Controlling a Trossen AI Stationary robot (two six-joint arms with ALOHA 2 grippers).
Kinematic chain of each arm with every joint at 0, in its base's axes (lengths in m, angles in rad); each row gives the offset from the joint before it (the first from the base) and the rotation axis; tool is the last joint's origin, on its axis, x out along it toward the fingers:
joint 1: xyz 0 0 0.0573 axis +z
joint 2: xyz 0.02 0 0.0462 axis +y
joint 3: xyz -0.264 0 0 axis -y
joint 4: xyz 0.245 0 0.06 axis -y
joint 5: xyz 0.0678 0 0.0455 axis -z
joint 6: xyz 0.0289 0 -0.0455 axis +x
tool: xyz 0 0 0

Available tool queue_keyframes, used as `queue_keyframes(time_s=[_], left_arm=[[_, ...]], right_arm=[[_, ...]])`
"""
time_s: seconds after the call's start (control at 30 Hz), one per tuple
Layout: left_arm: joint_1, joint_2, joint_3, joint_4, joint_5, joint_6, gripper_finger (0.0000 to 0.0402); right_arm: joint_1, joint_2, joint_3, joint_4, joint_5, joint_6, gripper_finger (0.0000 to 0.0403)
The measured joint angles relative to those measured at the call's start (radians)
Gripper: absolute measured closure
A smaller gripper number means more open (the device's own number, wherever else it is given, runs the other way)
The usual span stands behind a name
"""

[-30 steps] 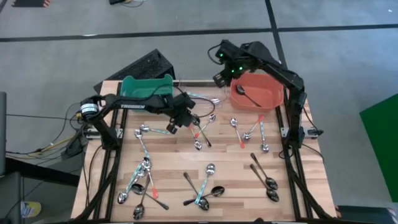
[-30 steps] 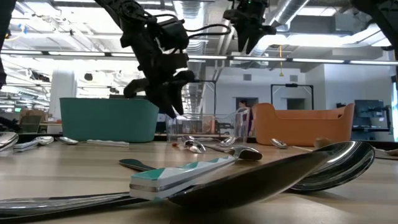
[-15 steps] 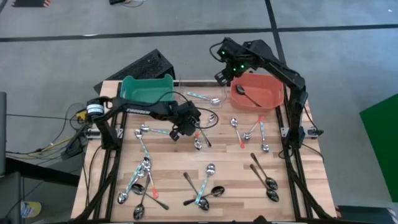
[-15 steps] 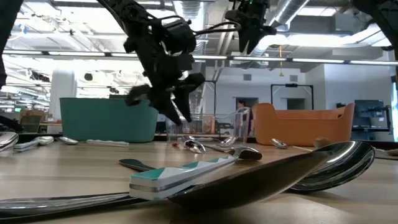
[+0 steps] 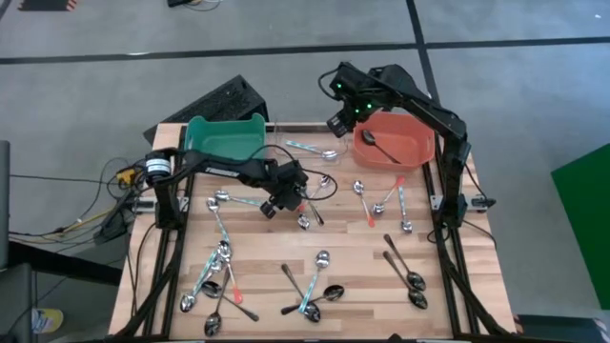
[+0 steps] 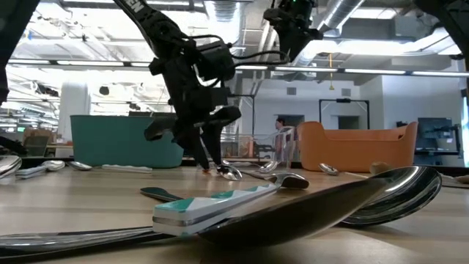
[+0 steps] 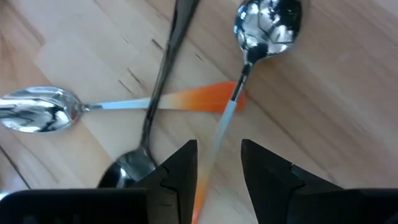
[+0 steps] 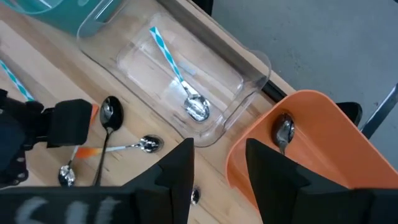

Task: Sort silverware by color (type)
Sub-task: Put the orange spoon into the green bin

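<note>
My left gripper (image 7: 217, 152) stands open, pointing steeply down just above the table's middle (image 5: 288, 195). Its fingertips are on either side of the thin handle (image 7: 229, 115) of an orange-handled spoon, whose bowl (image 7: 267, 22) lies beyond them; I see no touch. That handle lies over a second orange-handled spoon (image 7: 43, 112) lying crosswise. A dark spoon (image 7: 155, 99) lies beside them. My right gripper (image 8: 217, 174) hangs open and empty high over the far side (image 5: 340, 119), between the clear bin and the orange bin.
At the far edge stand a teal bin (image 5: 224, 135), a clear bin (image 8: 224, 93) holding a teal-striped spoon (image 8: 180, 81), and an orange bin (image 5: 415, 151) with a dark spoon (image 5: 381, 145). Several more spoons lie scattered at the near left (image 5: 214, 276), near middle (image 5: 310, 286) and right (image 5: 405, 267).
My left gripper has sunk toward the table and shifted a little toward the near edge, ending with its tips close over the crossed spoons. Its fingers have stayed open. The spoons have not moved.
</note>
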State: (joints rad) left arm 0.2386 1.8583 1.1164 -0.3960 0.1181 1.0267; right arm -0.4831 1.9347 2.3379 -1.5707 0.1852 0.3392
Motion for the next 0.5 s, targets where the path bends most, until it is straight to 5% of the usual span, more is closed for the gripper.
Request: queue_keyframes(time_s=[0.5], left_arm=[[0.002, 0.055, 0.004, 0.017, 0.032, -0.006, 0.0292]], right_arm=[[-0.001, 0.000, 0.000, 0.000, 0.000, -0.009, 0.0237]])
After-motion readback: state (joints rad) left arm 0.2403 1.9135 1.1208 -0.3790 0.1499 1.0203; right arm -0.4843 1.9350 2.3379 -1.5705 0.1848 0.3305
